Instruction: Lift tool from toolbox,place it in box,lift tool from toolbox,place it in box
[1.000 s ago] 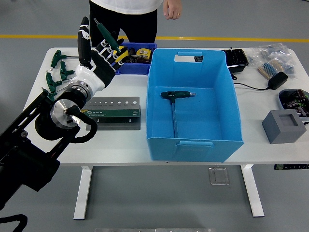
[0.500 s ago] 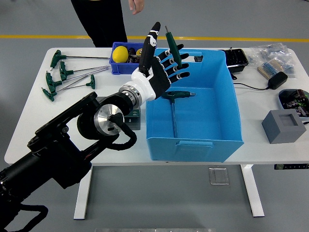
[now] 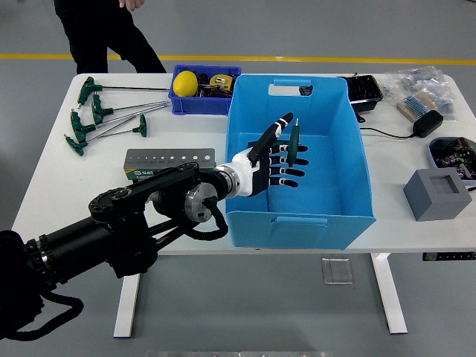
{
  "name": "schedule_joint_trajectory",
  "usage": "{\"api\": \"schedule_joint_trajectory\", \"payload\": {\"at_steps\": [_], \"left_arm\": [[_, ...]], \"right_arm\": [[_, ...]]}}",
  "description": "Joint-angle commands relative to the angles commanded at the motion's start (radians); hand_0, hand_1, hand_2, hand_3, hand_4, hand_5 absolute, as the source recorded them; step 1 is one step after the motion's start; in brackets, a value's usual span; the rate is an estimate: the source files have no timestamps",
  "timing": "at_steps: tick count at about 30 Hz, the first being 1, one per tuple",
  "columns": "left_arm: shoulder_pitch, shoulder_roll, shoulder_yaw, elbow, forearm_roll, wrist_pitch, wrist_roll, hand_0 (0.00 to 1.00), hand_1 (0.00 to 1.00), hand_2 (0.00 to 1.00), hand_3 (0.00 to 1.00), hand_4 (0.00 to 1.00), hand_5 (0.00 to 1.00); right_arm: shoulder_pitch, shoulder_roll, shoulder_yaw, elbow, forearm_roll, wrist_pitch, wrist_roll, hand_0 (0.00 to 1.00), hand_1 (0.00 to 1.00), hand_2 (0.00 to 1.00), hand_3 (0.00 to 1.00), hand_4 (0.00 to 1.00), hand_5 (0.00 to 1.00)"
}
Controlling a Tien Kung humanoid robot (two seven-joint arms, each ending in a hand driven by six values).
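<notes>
- Your left hand is inside the blue box, reaching over its left wall, with the black arm coming in from the lower left across the counter.
- The hand's fingers are nearly straight, holding a green-handled tool — the handle lies across them, and the metal tip points up toward the box's far wall.
- You can see a second green-handled tool behind the hand, lying on the box floor; the hand covers most of it, so I cannot tell exactly how it lies.
- The grey tool holder, with its row of holes, sits just left of the box, partly behind your forearm.
- More green T-handle tools lie spread on the counter well to the left of the box, near its far left corner.
- A small dark blue tray touches the box's far left corner — a yellow object and other small items sit in it.
- To the right of the box are a grey block, a black tray, a black adapter with cable and bagged parts.
- A person in dark clothes stands beyond the counter, far left of the box.
- Your right hand does not appear in this view.
</notes>
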Motion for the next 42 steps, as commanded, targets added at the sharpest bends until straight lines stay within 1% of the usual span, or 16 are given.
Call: {"api": "schedule_joint_trajectory", "payload": {"at_steps": [3, 4, 9, 10, 14, 19, 23, 27, 28, 31, 33, 34, 38, 39, 40, 42], "left_arm": [[-0.033, 0.0, 0.016, 0.055, 0.079, -0.038, 0.038, 0.351, 0.528, 0.642, 0.797, 0.912, 0.998], [-0.045, 0.0, 0.018, 0.073, 0.101, -0.045, 0.049, 0.51, 0.619, 0.772, 0.941, 0.929, 0.998], [-0.078, 0.0, 0.02, 0.102, 0.143, -0.08, 0.093, 0.51, 0.619, 0.772, 0.941, 0.929, 0.998], [-0.082, 0.0, 0.02, 0.102, 0.144, -0.089, 0.101, 0.717, 0.744, 0.956, 0.998, 0.944, 0.998], [-0.094, 0.0, 0.011, 0.087, 0.152, -0.104, 0.122, 0.717, 0.744, 0.956, 0.998, 0.944, 0.998], [-0.119, 0.0, -0.003, 0.068, 0.159, -0.098, 0.125, 0.732, 0.761, 0.958, 0.998, 0.957, 0.998], [-0.139, 0.0, -0.025, 0.05, 0.169, -0.089, 0.119, 0.717, 0.744, 0.934, 0.998, 0.954, 0.998], [-0.144, 0.0, -0.055, 0.024, 0.191, -0.057, 0.106, 0.717, 0.744, 0.934, 0.998, 0.954, 0.998], [-0.139, 0.0, -0.068, 0.011, 0.211, -0.034, 0.093, 0.694, 0.715, 0.894, 0.998, 0.942, 0.998], [-0.114, 0.0, -0.106, -0.032, 0.297, 0.035, 0.047, 0.694, 0.715, 0.894, 0.998, 0.942, 0.998], [-0.072, 0.0, -0.155, -0.076, 0.374, 0.054, -0.003, 0.694, 0.715, 0.894, 0.998, 0.942, 0.998], [-0.054, 0.0, -0.174, -0.096, 0.406, 0.057, -0.02, 0.696, 0.705, 0.831, 0.888, 0.908, 0.998], [0.044, 0.0, -0.262, -0.189, 0.557, 0.049, -0.099, 0.696, 0.705, 0.831, 0.888, 0.908, 0.998], [0.076, 0.006, -0.289, -0.219, 0.596, 0.027, -0.11, 0.696, 0.705, 0.831, 0.888, 0.908, 0.998], [0.105, 0.02, -0.31, -0.245, 0.635, 0.003, -0.11, 0.699, 0.699, 0.814, 0.843, 0.905, 0.998], [0.156, 0.047, -0.34, -0.286, 0.695, -0.039, -0.103, 0.699, 0.699, 0.814, 0.843, 0.905, 0.998]], "right_arm": [[0.001, -0.003, -0.009, 0.0, 0.003, 0.0, 0.001, 0.587, 0.542, 0.628, 0.584, 0.799, 0.828], [0.002, -0.005, -0.012, 0.0, 0.003, 0.0, 0.002, 0.585, 0.542, 0.624, 0.585, 0.8, 0.827], [0.004, -0.009, -0.015, 0.0, 0.005, -0.001, 0.002, 0.585, 0.542, 0.624, 0.585, 0.8, 0.827], [0.004, -0.01, -0.015, 0.0, 0.005, -0.001, 0.003, 0.584, 0.542, 0.622, 0.585, 0.802, 0.825], [0.007, -0.011, -0.015, 0.0, 0.005, -0.001, 0.003, 0.584, 0.542, 0.622, 0.585, 0.802, 0.825], [0.009, -0.013, -0.012, 0.0, 0.005, -0.001, 0.003, 0.585, 0.542, 0.62, 0.585, 0.803, 0.823], [0.01, -0.014, -0.008, 0.0, -0.001, 0.0, 0.002, 0.585, 0.542, 0.617, 0.584, 0.803, 0.823], [0.009, -0.014, 0.003, 0.0, -0.006, -0.001, 0.001, 0.585, 0.542, 0.617, 0.584, 0.803, 0.823], [0.008, -0.013, 0.006, 0.0, -0.007, -0.001, 0.001, 0.584, 0.541, 0.616, 0.585, 0.805, 0.822], [0.007, -0.011, 0.014, 0.0, -0.011, -0.001, 0.0, 0.584, 0.541, 0.616, 0.585, 0.805, 0.822], [0.003, -0.007, 0.025, 0.0, -0.011, -0.002, 0.001, 0.584, 0.541, 0.616, 0.585, 0.805, 0.822], [0.003, -0.006, 0.029, 0.0, -0.012, -0.002, 0.0, 0.584, 0.538, 0.615, 0.585, 0.805, 0.821], [-0.004, -0.001, 0.043, 0.0, -0.015, -0.003, 0.0, 0.584, 0.538, 0.615, 0.585, 0.805, 0.821], [-0.005, 0.001, 0.048, 0.0, -0.021, -0.002, -0.001, 0.584, 0.538, 0.615, 0.585, 0.805, 0.821], [-0.006, 0.003, 0.054, 0.0, -0.026, -0.002, -0.002, 0.584, 0.538, 0.614, 0.585, 0.806, 0.821], [-0.008, 0.005, 0.056, 0.0, -0.025, -0.003, 0.0, 0.584, 0.538, 0.614, 0.585, 0.806, 0.821]]}}
